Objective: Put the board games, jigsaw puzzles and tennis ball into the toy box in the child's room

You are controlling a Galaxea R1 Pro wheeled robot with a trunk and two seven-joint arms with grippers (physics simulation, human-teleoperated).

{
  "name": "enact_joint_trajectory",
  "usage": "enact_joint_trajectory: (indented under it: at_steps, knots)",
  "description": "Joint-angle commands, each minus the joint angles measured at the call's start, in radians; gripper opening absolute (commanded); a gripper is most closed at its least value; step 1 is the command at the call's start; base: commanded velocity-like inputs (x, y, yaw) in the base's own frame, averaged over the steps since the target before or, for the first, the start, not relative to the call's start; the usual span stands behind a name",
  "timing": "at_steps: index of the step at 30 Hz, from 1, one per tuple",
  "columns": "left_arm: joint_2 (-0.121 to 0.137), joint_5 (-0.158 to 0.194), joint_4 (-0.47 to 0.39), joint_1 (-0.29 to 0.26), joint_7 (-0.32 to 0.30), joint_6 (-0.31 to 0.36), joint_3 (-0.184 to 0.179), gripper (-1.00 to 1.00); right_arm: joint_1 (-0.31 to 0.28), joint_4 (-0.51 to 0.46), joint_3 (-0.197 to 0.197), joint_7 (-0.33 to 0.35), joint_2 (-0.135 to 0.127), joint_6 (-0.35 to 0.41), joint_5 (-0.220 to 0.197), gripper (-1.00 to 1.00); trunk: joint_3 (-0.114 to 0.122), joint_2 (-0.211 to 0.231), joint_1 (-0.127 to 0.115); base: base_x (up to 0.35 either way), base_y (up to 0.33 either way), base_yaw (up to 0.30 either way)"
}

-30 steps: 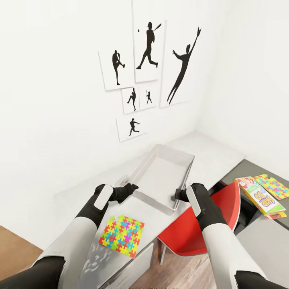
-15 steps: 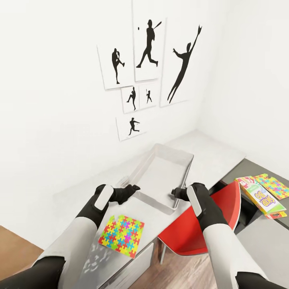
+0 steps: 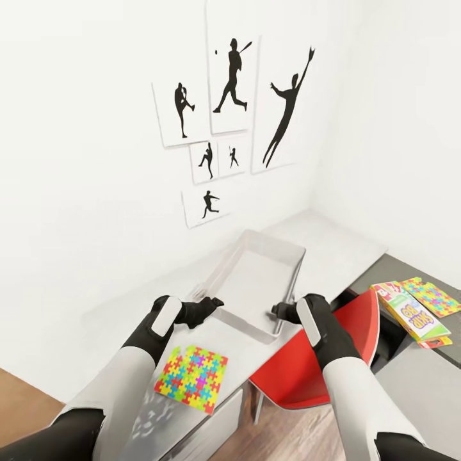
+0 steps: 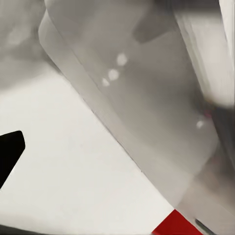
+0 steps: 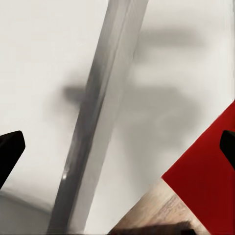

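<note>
A shallow, wide, light-grey rectangular toy box (image 3: 256, 288) with low sloping sides lies on the pale grey mottled top of the long table (image 3: 333, 246), set against the white wall beneath a cluster of black baseball-player silhouette posters (image 3: 230, 115). The robot's left gripper (image 3: 211, 305), black-fingered on a white-and-black arm, sits at the near left corner of the toy box; the right gripper (image 3: 279, 312) sits at the near right corner, by the tray's rim. In the right wrist view the two dark fingertips (image 5: 11, 149) stand far apart, with the grey rim of the toy box (image 5: 98, 132) running between them, so this gripper is spread wide and grips nothing. In the left wrist view one dark fingertip (image 4: 10, 149) shows beside the translucent grey wall of the toy box (image 4: 147, 98); how wide this gripper stands, and whether it grips the wall, cannot be told. A thin flat jigsaw puzzle square (image 3: 191, 378) of yellow, green, red, blue and pink interlocking pieces lies on the table top near the front edge, just beside the left forearm and apart from the toy box. A red moulded chair (image 3: 320, 358) stands under the right arm, over brown wood-plank floor (image 3: 288, 435). On the lower dark grey section of the table (image 3: 410, 365) to the right lies a green-white-red flat board game box (image 3: 413, 315), with a second multicolour jigsaw puzzle square (image 3: 430, 296) touching its far side.
</note>
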Motion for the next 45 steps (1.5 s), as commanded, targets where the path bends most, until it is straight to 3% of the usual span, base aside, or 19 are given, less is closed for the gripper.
enact_joint_trajectory:
  at_steps: [1, 23, 36, 45]
  knots:
    - [-0.001, 0.006, -0.002, -0.001, 0.010, 0.006, 0.004, 1.00, 0.000, 0.019, -0.002, -0.009, 0.001, 0.004, -0.007, 1.00, -0.001, -0.002, 0.001, 0.000, 0.000, -0.085]
    - [-0.001, 0.006, -0.004, -0.001, 0.009, 0.006, 0.004, 1.00, -0.002, 0.017, -0.002, -0.009, 0.002, 0.002, -0.007, 1.00, 0.019, -0.002, 0.001, 0.000, 0.000, -0.028]
    - [-0.001, 0.006, -0.005, -0.001, 0.009, 0.008, 0.003, 1.00, 0.000, -0.064, -0.002, -0.009, 0.002, 0.028, -0.008, 1.00, 0.039, -0.002, 0.001, 0.000, 0.000, 0.000]
    - [-0.001, 0.008, -0.019, 0.001, 0.007, 0.065, 0.007, 1.00, 0.000, -0.067, -0.001, -0.009, 0.002, 0.034, -0.008, 1.00, 0.054, -0.002, 0.001, 0.000, 0.000, 0.000]
